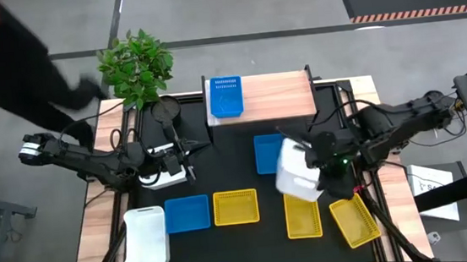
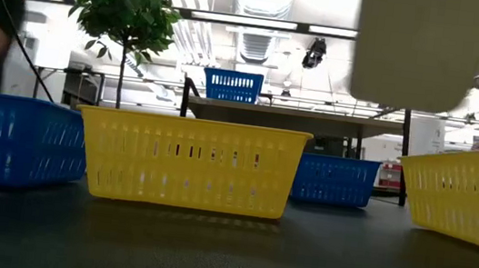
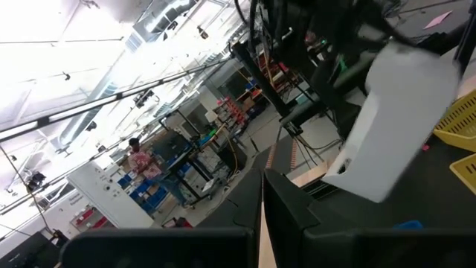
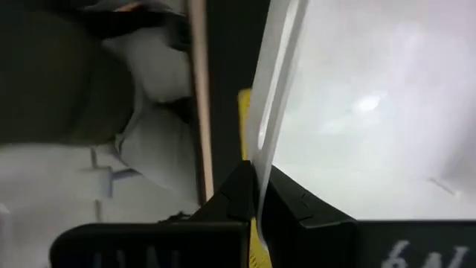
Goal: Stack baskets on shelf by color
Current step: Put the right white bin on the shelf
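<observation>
Baskets sit scattered across the black mat-covered table (image 1: 251, 231) as two dark arms work above it. The right gripper (image 1: 311, 160) holds a white basket (image 1: 296, 170) lifted clear of the mat, its fingers (image 4: 245, 195) pinched tight on the basket's thin rim (the wrist view shows the white wall caught edge-on between them). The raised basket hangs tilted near the table's middle, just beside a blue basket (image 1: 267, 152) and above the far edge of a yellow basket (image 1: 303, 216). In the low view the same white basket fills the upper right corner, well off the surface.

At the far edge stands the shelf (image 1: 277, 96), its light wood top carrying a single blue basket (image 1: 224, 96) toward its left end. The left gripper (image 1: 177, 160) hovers over the left side of the table above a second white basket (image 1: 163, 178); whether its fingers are open or closed cannot be told.

Along the near edge lie a third white basket (image 1: 145, 238), overhanging the mat's left border, then another blue basket (image 1: 187, 213), a second yellow basket (image 1: 236, 206), touching it, and farther right a third yellow basket (image 1: 354, 220), set askew. A potted plant (image 1: 136, 66) stands at the far left corner beside a black pot (image 1: 165, 111). A person in dark clothing (image 1: 15, 57) passes beyond the table's left corner.
</observation>
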### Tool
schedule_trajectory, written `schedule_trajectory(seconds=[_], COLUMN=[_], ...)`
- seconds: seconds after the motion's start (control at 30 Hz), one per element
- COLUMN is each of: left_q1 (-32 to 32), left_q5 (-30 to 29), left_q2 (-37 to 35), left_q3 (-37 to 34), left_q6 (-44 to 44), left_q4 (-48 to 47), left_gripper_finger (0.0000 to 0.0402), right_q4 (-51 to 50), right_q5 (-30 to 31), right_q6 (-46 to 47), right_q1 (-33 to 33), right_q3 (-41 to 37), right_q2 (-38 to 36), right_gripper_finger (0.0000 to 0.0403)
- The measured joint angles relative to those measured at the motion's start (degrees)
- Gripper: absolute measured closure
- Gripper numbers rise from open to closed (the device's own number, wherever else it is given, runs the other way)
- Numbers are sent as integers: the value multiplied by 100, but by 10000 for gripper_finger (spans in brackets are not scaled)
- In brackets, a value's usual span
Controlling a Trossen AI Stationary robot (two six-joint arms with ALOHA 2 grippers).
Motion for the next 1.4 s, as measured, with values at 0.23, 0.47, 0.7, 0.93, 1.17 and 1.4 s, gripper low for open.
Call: schedule_trajectory(seconds=[0.23, 0.47, 0.7, 0.93, 1.17, 1.4], left_q1=[0, -2, -2, -1, -2, -2], left_q5=[0, 0, 0, 1, 2, 2], left_q2=[0, 0, 0, 0, 0, 0], left_q3=[0, 0, 0, 0, 0, 0], left_q6=[-4, -9, -10, -13, -13, -13], left_q4=[0, 0, 0, -2, -2, -4], left_gripper_finger=[402, 402, 402, 402, 402, 402], right_q4=[835, 348, -185, -439, -579, -768], right_q5=[914, 3264, 4959, 4614, 3648, 3598], right_q6=[-1951, -3554, -4206, -4364, -4507, -4939], right_q1=[248, 247, -288, -1227, -2189, -2733], right_q3=[304, 413, 404, 400, 577, 671], right_q2=[12, 12, 282, 825, 1342, 1635], right_gripper_finger=[394, 394, 394, 394, 394, 394])
